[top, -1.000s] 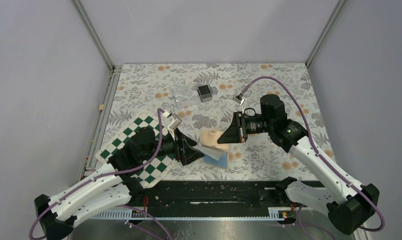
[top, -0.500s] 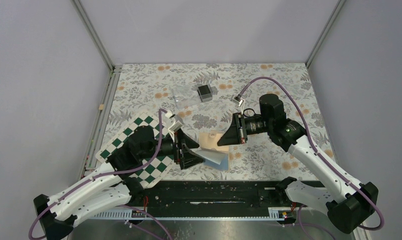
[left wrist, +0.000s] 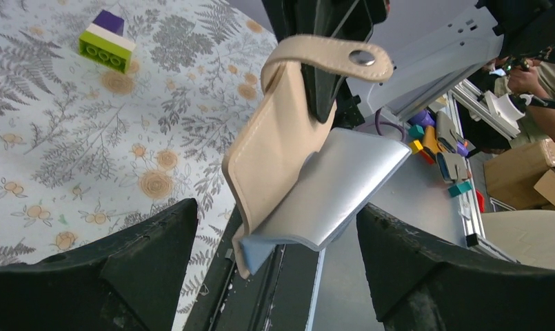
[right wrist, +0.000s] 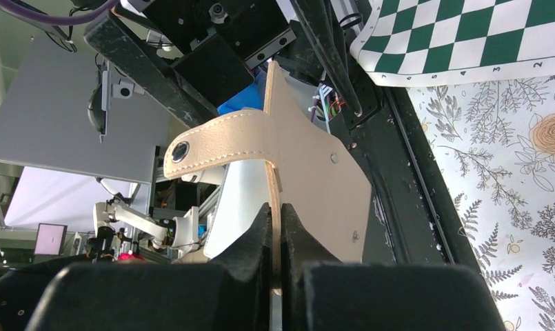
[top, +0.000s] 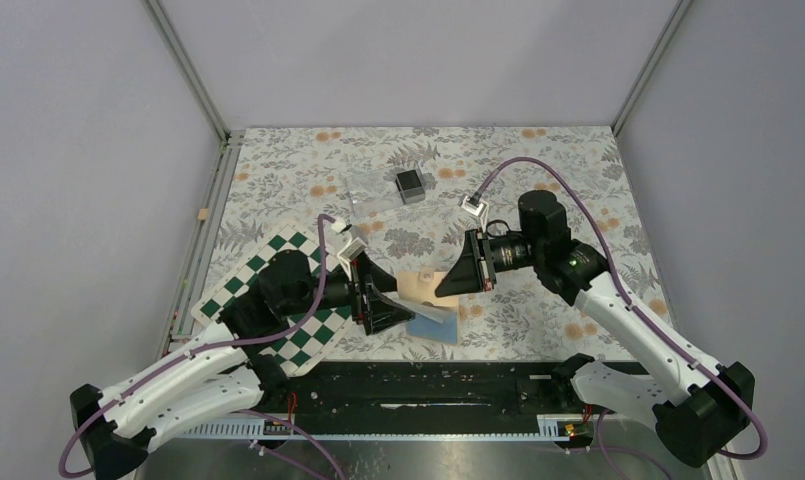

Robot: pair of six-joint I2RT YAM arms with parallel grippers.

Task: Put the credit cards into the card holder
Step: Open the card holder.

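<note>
Release: left gripper [top: 383, 303] now wide off our flat tan folding wallet [left wrist: 274, 152]; right gripper [right wrist: 276, 234] alone pinches it for loading.

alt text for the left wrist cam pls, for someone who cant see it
The tan card holder hangs open in mid-air, pinched at its top by the right gripper. The left gripper is wide open either side of it, not touching. A purple and green block lies on the floral tablecloth behind.
</note>
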